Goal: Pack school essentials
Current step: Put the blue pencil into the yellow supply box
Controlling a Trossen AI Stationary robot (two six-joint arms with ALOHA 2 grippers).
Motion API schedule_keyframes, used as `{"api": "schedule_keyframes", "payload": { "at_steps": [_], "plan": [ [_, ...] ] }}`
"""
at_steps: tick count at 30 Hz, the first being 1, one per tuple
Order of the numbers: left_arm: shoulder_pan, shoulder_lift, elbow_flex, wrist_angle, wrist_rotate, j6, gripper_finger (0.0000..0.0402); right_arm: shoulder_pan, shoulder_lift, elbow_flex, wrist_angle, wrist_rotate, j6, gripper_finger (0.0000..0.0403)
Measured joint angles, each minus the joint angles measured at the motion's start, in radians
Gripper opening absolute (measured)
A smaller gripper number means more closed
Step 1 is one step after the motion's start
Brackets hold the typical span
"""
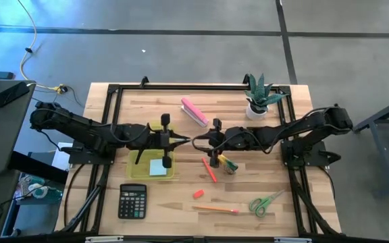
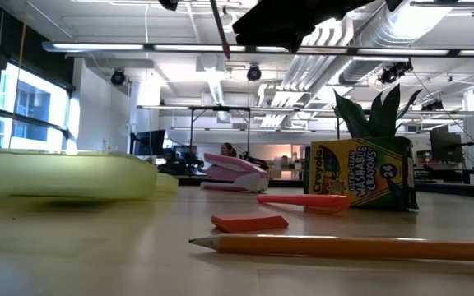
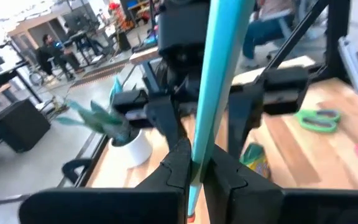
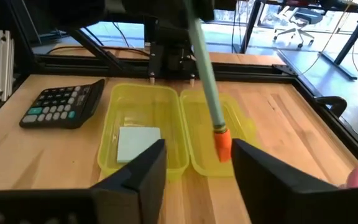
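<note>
Left gripper (image 3: 194,165): pinched on a teal pencil (image 3: 219,74), raised mid-table beside the case.
Right gripper (image 4: 194,165): fingers spread, facing the left one, the pencil's orange eraser end (image 4: 222,142) between them.
Case (image 1: 135,169): yellow, open, note pad (image 1: 158,167) inside.
Table (image 1: 310,106): crayons (image 1: 227,164) and marker (image 1: 209,169) below the right gripper; eraser (image 1: 198,194), another pencil (image 1: 215,209), scissors (image 1: 266,202) nearer the front; calculator (image 1: 132,201), stapler (image 1: 194,112), plant (image 1: 260,98).
Room: desks, a person seated far back.
</note>
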Motion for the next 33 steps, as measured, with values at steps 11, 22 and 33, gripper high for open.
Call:
{"api": "schedule_keyframes", "payload": {
  "at_steps": [11, 22, 33],
  "plan": [
    [0.000, -0.021, 0.063, -0.429, -0.063, -0.212, 0.0015, 0.000, -0.107, 0.000, -0.142, 0.095, 0.050, 0.0204],
    [0.000, -0.022, 0.142, -0.933, 0.114, -0.554, 0.0017, 0.000, -0.143, 0.000, -0.184, 0.144, 0.052, 0.0204],
    [-0.002, -0.021, 0.100, -1.152, 0.279, -0.819, 0.0018, 0.000, -0.143, 0.000, -0.204, 0.146, 0.079, 0.0204]
  ]
}}
